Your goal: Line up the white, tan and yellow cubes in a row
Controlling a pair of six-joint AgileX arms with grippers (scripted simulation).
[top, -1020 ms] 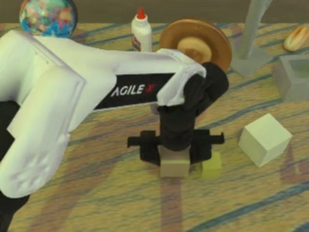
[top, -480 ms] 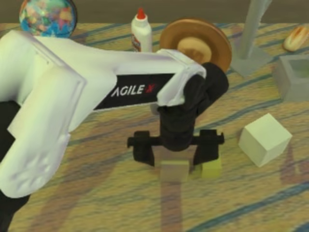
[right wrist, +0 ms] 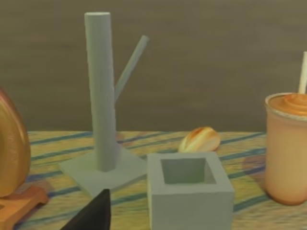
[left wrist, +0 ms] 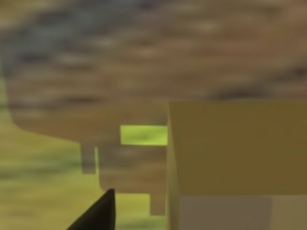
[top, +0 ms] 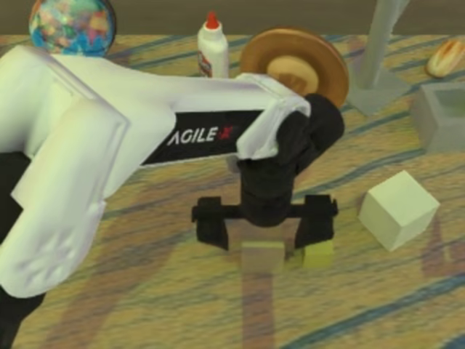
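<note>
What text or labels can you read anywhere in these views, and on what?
"AGILE X" in white letters, the X partly red, on a black panel of the left arm, top view.
The glue bottle shows a dark patch at its left edge; nothing on it can be read.
No text shows on the globe, the cubes or in either wrist view.

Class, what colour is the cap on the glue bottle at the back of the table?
Red, on the white glue bottle; it shows best in the top view.
</note>
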